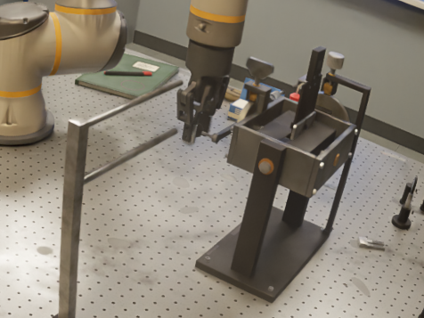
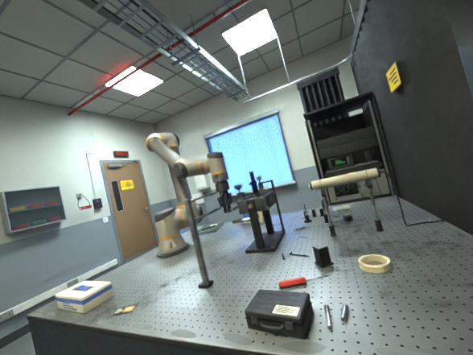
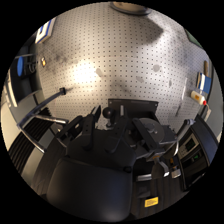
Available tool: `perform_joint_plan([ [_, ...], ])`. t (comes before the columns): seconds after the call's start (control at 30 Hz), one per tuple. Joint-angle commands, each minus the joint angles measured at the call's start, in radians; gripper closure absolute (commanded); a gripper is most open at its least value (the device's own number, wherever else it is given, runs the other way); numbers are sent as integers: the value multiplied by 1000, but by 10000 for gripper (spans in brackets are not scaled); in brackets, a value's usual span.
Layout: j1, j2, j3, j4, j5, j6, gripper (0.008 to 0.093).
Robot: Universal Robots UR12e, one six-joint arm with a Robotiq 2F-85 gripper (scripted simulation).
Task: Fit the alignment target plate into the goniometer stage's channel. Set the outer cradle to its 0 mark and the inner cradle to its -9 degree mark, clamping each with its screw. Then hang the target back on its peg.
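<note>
A thin lever with a ball end (image 1: pixel 214 136) (image 3: pixel 108 113) sticks out from the left face of the goniometer stage's outer cradle (image 1: pixel 285 154), and the ball sits between my fingers. The stage stands on a dark post and base plate (image 1: pixel 267 255) in the middle of the table. The dark alignment target plate (image 1: pixel 310 91) stands upright in the channel of the inner cradle. A grey T-handled screw (image 1: pixel 259 70) rises behind the cradle on the left and a round-knobbed screw (image 1: pixel 335 62) on the right. My gripper (image 1: pixel 192 128) (image 3: pixel 108 120) (image 2: pixel 226 207) hangs beside the stage's left face, fingers half apart, gripping nothing.
Behind the stage lie a green notebook with a red pen (image 1: pixel 130 74), a small blue and white box (image 1: pixel 239 109) and a red-capped bottle. A grey metal rail frame (image 1: pixel 78 166) stands left of the stage. Small posts (image 1: pixel 404 206) and a metal piece (image 1: pixel 372 244) lie to the right.
</note>
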Motion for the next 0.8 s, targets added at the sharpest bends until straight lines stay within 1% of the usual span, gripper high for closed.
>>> perform_joint_plan([
  [0.0, 0, -1, -1, 0, 0, 0, 514],
  [0.3, 0, 0, -1, 0, 0, 0, 519],
  [0.77, 0, 0, -1, 0, 0, 0, 799],
])
